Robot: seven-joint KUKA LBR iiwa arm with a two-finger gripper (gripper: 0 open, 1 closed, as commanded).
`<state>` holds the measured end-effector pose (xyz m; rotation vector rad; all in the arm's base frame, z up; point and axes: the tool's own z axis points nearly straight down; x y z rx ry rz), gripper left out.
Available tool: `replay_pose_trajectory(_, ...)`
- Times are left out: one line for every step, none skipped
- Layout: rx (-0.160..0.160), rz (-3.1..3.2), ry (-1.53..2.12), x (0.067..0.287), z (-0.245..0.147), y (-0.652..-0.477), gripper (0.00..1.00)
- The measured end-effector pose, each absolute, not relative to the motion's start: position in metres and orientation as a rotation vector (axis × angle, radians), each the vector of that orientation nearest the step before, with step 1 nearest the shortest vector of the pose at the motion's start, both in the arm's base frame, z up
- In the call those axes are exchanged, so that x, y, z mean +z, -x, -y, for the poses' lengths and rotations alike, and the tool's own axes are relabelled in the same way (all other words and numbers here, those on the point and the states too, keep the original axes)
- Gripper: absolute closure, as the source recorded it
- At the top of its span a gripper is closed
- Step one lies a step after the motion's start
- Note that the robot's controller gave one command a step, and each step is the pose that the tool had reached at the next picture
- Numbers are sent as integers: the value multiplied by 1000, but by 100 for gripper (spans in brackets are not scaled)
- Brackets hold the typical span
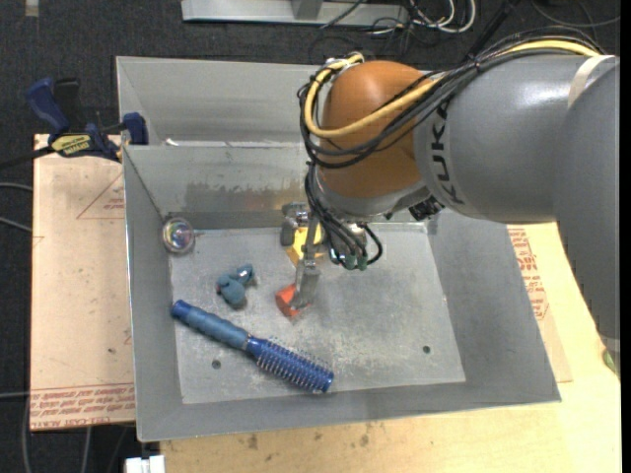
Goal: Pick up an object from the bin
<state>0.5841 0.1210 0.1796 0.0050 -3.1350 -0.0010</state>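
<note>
**Bin** (pixel 150 227): grey metal with sloped walls, holding five loose items on its floor.

**Arm** (pixel 523 136): grey, enters from the right. It has an orange cover (pixel 370 126) at the wrist, looped with yellow and black cables.

**Claw** (pixel 304 294): lowered to the middle of the bin floor. Its tip is at the upper right edge of item 1. Cannot tell whether it is wide or narrow, or whether it grips anything.

1. Small orange-red block (pixel 288 306): mid-floor, directly at the claw's tip.
2. Yellow piece (pixel 295 250): behind the claw near the back wall, partly hidden, kind unclear.
3. Small teal-blue lump (pixel 235 286): left of the orange-red block and apart from it.
4. Blue hairbrush (pixel 251 346): lies diagonally along the front left, handle to the left and bristled head toward the front centre. It sits near the block without touching it.
5. Clear shiny ball (pixel 178 235): back left corner, well apart from the claw.
</note>
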Motion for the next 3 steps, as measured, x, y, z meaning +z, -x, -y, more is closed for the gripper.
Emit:
replay_pose_trajectory(-5, 3130, -368, 69, -145, -490, 0)
replay_pose_trajectory(-1, 3120, -364, 69, -144, -488, 100)
replay_pose_trajectory(-3, 3115, -459, 200, -149, -488, 100)
